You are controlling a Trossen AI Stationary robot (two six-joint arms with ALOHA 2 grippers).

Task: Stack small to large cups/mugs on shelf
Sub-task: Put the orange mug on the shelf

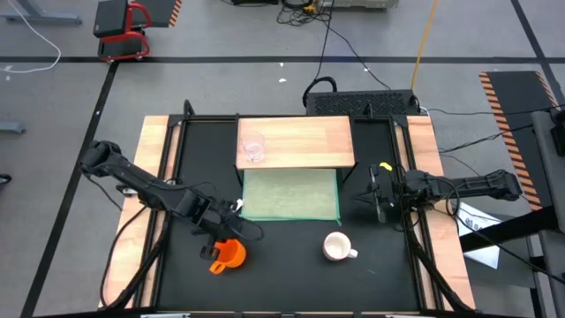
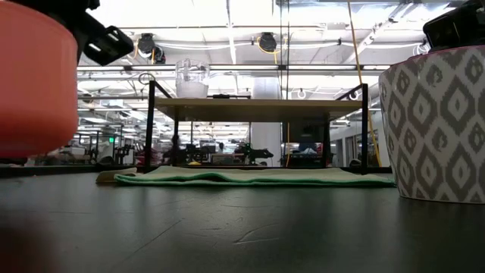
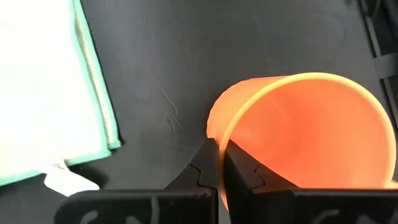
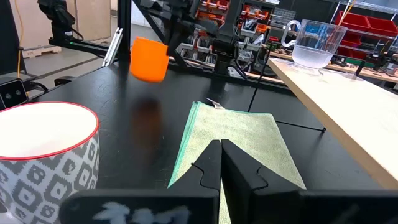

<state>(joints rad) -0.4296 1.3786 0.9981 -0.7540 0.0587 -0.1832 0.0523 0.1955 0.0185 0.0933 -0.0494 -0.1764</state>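
My left gripper (image 1: 221,237) is shut on the orange mug (image 1: 229,254), which hangs over the black table near its front left. The right wrist view shows this mug (image 4: 149,59) above its own shadow. The white patterned mug (image 1: 335,246) stands on its base at the front right. The clear cup (image 1: 253,150) stands on the left part of the pale-wood shelf (image 1: 305,141). My right gripper (image 4: 221,149) waits shut at the table's right side, holding nothing. My left gripper pinches the orange mug's rim (image 3: 219,134), one finger inside the mug and one outside its wall. The fingers come slanting down from the table's left. The mug hangs below them, slightly tilted and lifted clear of the table.
A green mat (image 1: 291,196) lies flat in front of the shelf, between the two arms. The shelf stands on a black frame with posts (image 2: 149,125) at its corners. Bare black tabletop (image 1: 282,256) lies between the orange and the white mug.
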